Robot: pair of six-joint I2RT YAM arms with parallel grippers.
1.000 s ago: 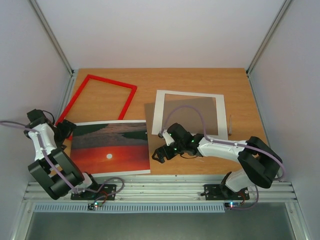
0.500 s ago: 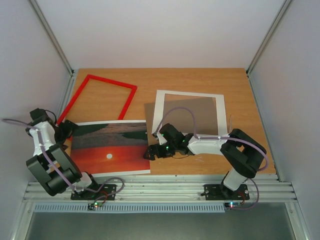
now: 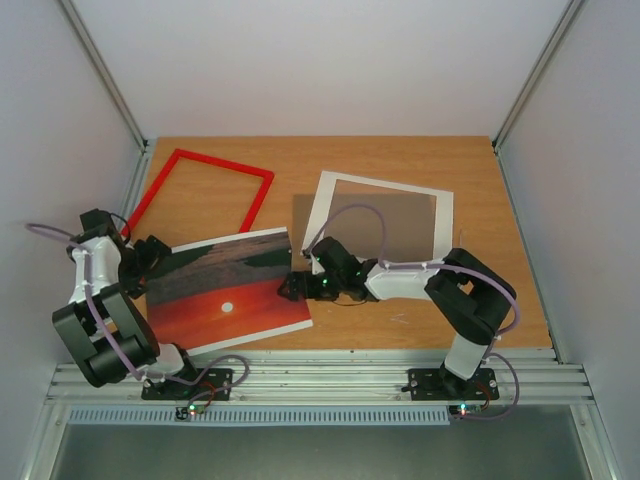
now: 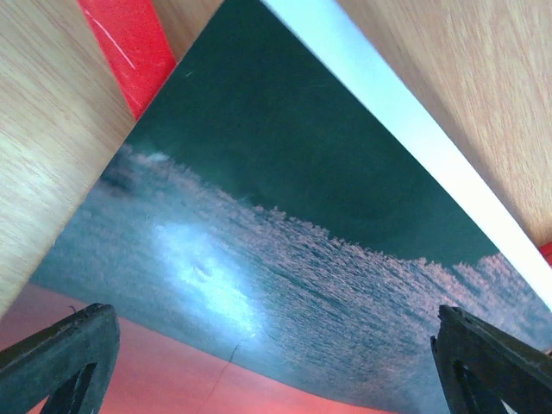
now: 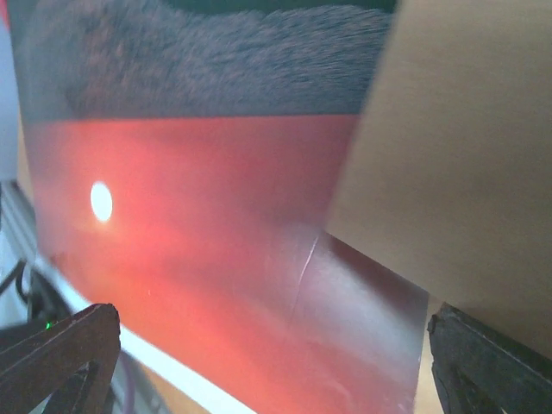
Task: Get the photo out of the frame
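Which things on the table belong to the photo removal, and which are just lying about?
Job: red-sunset paper photo; thin bright red rectangular frame.
Lying about: white mat border; brown backing board.

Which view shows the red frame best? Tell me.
Top external: only part of the frame is in sight, empty, at far left. The left wrist catches only a red strip of it; the right wrist shows only a tiny bit.

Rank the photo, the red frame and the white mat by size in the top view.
Photo: largest.
White mat and red frame: look about alike; the frame lies farther back, partly hidden, so I won't rank them.
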